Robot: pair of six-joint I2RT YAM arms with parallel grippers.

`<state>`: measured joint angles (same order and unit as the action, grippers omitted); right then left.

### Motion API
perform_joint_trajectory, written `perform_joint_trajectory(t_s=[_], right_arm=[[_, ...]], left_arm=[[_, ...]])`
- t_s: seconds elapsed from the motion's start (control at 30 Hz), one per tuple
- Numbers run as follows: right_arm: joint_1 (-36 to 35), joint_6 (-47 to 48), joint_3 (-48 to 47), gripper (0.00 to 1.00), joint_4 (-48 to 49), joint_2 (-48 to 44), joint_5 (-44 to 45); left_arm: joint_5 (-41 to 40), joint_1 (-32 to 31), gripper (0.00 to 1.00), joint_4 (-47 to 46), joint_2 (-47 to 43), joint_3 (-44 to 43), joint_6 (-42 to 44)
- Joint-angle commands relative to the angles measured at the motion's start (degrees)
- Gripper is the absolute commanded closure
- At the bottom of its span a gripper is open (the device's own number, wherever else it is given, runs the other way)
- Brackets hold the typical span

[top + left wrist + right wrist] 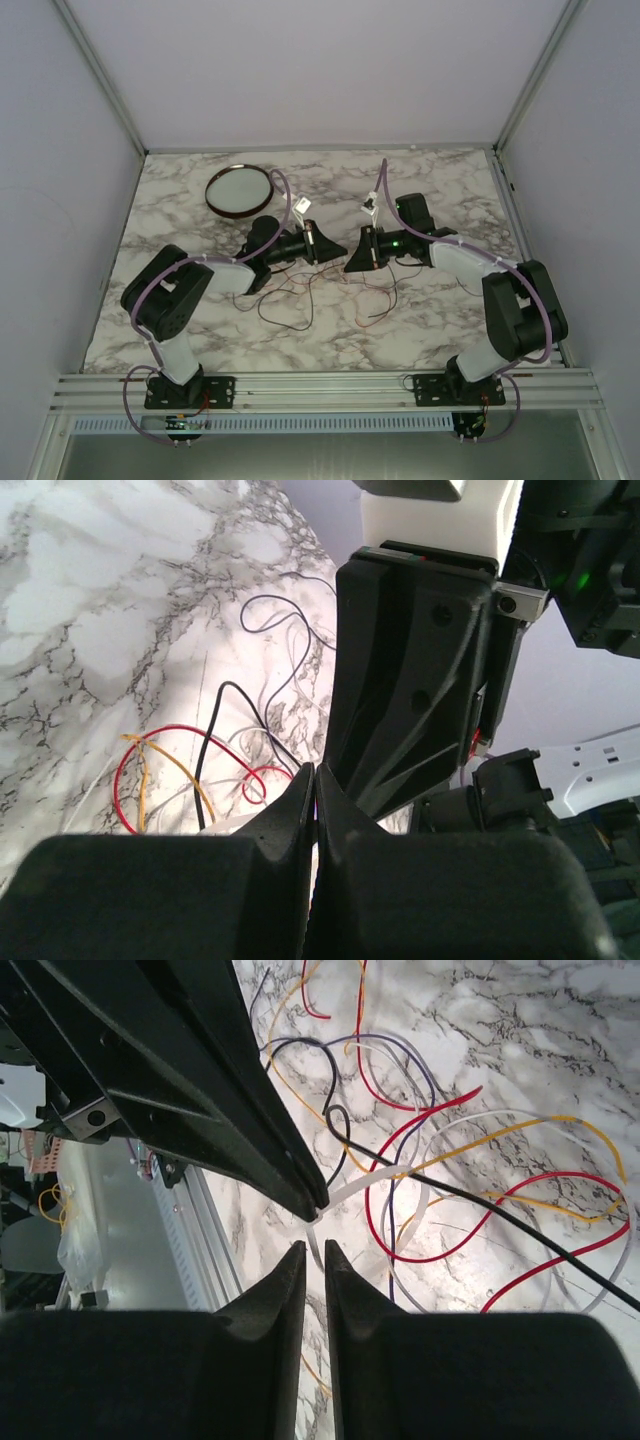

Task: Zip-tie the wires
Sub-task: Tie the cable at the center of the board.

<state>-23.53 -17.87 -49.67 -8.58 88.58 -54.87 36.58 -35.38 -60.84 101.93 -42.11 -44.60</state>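
Observation:
The wires (pixel 330 290) lie in a loose tangle of thin red, black, yellow, white and purple strands on the marble table, below both grippers; they also show in the left wrist view (pixel 165 728) and the right wrist view (pixel 430 1258). A white zip tie (pixel 375 1178) loops round some strands. My left gripper (pixel 316 770) is shut, and in the right wrist view its tip (pixel 315 1200) pinches the zip tie. My right gripper (pixel 314 1248) faces it tip to tip, its jaws a narrow gap apart with the tie's tail between them. Both grippers meet at mid-table (pixel 342 255).
A round dark-rimmed dish (pixel 240 190) sits at the back left of the table. The aluminium rail (pixel 320 385) with the arm bases runs along the near edge. Lilac cables (pixel 285 195) loop along both arms. Grey walls enclose the table.

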Motion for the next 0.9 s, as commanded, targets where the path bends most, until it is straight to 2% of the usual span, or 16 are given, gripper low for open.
perform_joint_trajectory(t_s=[0.0, 0.03, 0.1, 0.3, 0.6, 0.87], right_arm=[[0.33, -0.46, -0.89, 0.84, 1.57, -3.76, 1.65], [0.45, -0.34, -0.73, 0.79, 1.32, -4.45, 2.48], [0.57, -0.01, -0.56, 0.75, 0.97, -6.59, 4.36], [0.44, 0.25, -1.92, 0.73, 0.16, -9.80, 12.60], [-4.68, -0.85, -1.02, 0.66, 3.18, -12.87, 27.21], [-9.58, -4.86, 0.99, 0.60, 9.22, -12.45, 32.42]], left_arm=[[-2.36, -0.19, 1.00, 2.18, -3.52, -0.80, 2.24], [-2.79, -0.21, 1.00, 2.88, -3.76, -0.93, 2.52], [-3.51, -0.22, 1.00, 3.85, -3.96, -1.06, 2.47], [-6.47, -0.24, 1.00, 5.30, -4.91, -0.82, 0.80], [-12.15, -0.23, 1.00, 13.22, -7.59, -2.06, -0.16], [-13.43, -0.22, 1.00, 15.10, -8.02, -2.14, -2.93]])
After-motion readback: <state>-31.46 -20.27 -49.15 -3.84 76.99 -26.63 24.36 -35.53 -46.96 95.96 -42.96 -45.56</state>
